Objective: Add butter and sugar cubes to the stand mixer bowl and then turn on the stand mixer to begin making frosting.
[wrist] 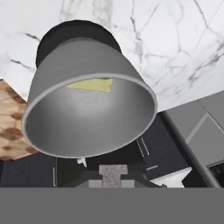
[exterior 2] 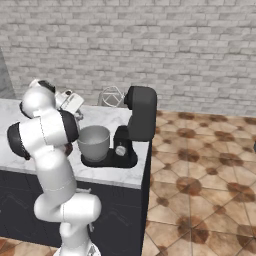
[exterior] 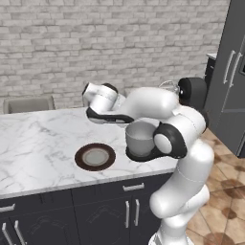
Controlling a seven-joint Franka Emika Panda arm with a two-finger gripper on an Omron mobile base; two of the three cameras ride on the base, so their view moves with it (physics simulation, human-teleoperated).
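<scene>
The grey metal stand mixer bowl [wrist: 87, 118] opens right under my gripper [wrist: 113, 171], whose fingers hold a sugar cube between them. A pale yellow stick of butter [wrist: 92, 84] lies inside the bowl against its far wall. The bowl [exterior: 140, 138] sits on the flat base of the black stand mixer [exterior 2: 140, 120], whose head is tilted up with the wire whisk [exterior 2: 111, 96] raised behind the bowl [exterior 2: 93, 142]. My hand hangs above the bowl's left side. The sugar cube is in view between my fingers.
A flat dark brown-rimmed plate [exterior: 94, 157] lies on the marble counter [exterior: 38, 143] left of the bowl. The counter's front edge runs just below it, over dark cabinets. A tall dark fridge [exterior: 232, 81] stands at the far right.
</scene>
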